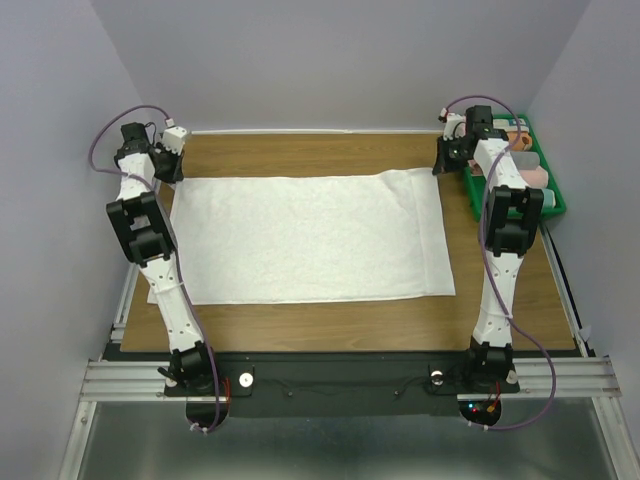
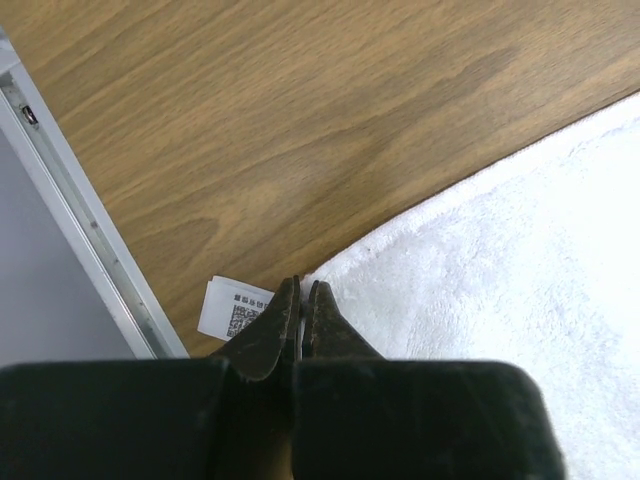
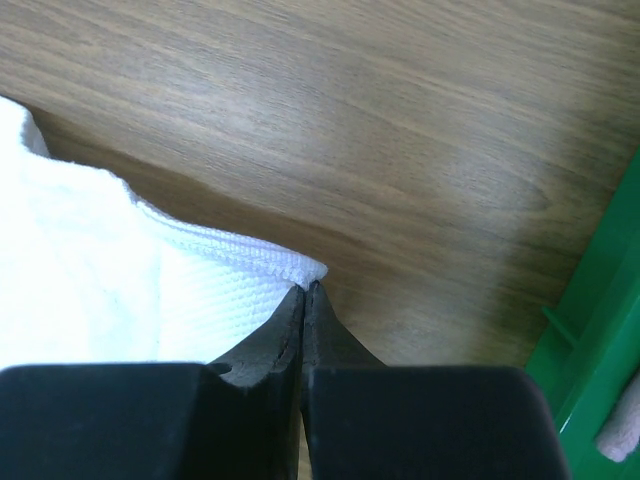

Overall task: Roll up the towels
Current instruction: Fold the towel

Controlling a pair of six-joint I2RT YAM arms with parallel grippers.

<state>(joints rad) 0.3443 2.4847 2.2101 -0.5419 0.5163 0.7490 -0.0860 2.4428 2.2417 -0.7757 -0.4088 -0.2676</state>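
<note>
One white towel (image 1: 310, 240), left hand (image 2: 303, 285), right hand (image 3: 305, 288) apparently pinching corners, green bin (image 3: 600, 300) beside

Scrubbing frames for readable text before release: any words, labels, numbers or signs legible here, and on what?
White tag at the corner of the white towel: dark print with a code-like block, too blurred to read.
No other text shows in any view.

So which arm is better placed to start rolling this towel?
Slightly the right arm: its jaws pinch the white towel's far corner, lifted off the table. The left arm's jaws pinch the other, seemingly flat.
</note>
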